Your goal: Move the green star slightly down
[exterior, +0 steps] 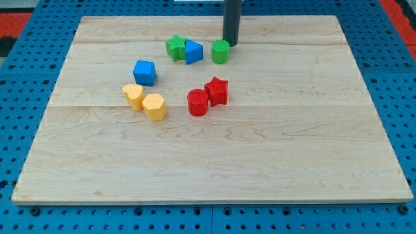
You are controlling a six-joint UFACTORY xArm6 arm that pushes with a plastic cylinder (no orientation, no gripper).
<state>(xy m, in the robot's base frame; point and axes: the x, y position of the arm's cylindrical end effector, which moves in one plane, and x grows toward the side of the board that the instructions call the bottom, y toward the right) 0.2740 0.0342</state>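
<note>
The green star lies near the view's top, left of centre, touching a blue triangular block on its right. A green cylinder stands just right of that. My tip is a dark rod coming down from the view's top; its end sits just above and right of the green cylinder, close to it or touching it. The tip is well to the right of the green star, with the blue triangular block and the green cylinder between them.
A blue cube lies lower left of the star. Two yellow blocks sit below it. A red cylinder and red star touch near the centre. All rest on a wooden board.
</note>
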